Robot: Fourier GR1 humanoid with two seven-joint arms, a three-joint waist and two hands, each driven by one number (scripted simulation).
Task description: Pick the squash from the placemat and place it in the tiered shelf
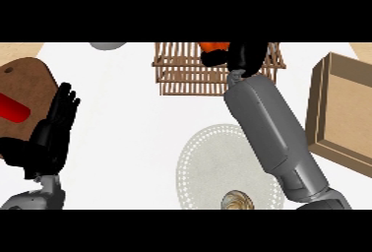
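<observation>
The right hand (234, 55) is curled round the orange squash (212, 46), holding it over the wooden shelf (185, 74), well away from the placemat (203, 157). The squash is probably stiff, smooth-skinned and fairly light, best gripped round its middle. The left hand (54, 130) rests open at the left edge. No writing is legible anywhere.

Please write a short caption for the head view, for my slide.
Right hand holds the orange squash over the tiered shelf; left hand rests open.
</observation>
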